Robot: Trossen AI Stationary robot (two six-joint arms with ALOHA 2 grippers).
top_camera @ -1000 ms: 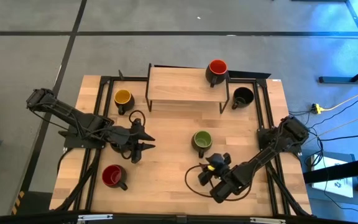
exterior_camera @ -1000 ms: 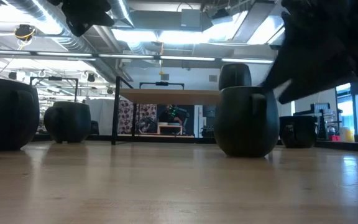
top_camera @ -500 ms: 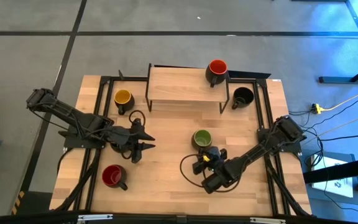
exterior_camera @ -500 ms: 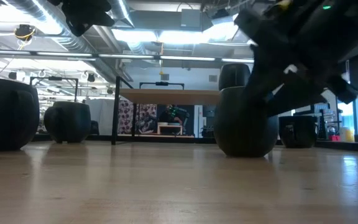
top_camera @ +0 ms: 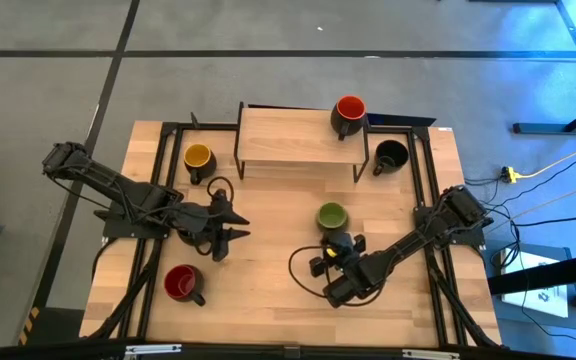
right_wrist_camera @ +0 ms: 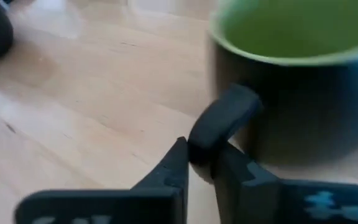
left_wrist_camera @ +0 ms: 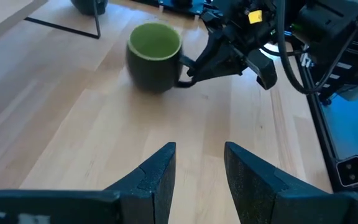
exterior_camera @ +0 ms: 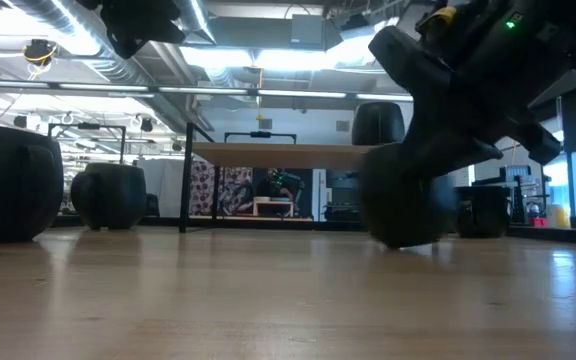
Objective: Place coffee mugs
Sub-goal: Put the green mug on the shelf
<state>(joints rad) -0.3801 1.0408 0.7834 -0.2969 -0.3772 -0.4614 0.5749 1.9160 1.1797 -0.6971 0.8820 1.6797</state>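
The green-inside mug (top_camera: 331,215) stands mid-table, its handle toward the near edge. My right gripper (top_camera: 334,240) is just near of it, shut on that handle. My left gripper (top_camera: 242,229) hangs open over the table's left half, nothing between its fingers (left_wrist_camera: 160,177), pointing at the green mug (left_wrist_camera: 154,56). A red-inside mug (top_camera: 348,112) stands on the wooden shelf (top_camera: 288,140). A black-inside mug (top_camera: 390,155), a yellow-inside mug (top_camera: 198,158) and another red-inside mug (top_camera: 181,283) stand on the table. My right gripper pinches the green mug's handle (right_wrist_camera: 219,121) between its two fingers (right_wrist_camera: 176,165), at the handle's outer curve. The fingers come roughly level from the table's near side, pointing toward the far edge. The mug is about upright; whether its base is clear of the table, I cannot tell.
The shelf stands on thin black legs at the table's far middle. A black cable (top_camera: 303,270) loops above the table from my right gripper. Bare wood lies between the two grippers and along the near edge.
My right gripper has moved toward the far edge and a little left, up to the green mug, and has taken hold of its handle. The mug has shifted a little toward the far edge. My left arm has kept still.
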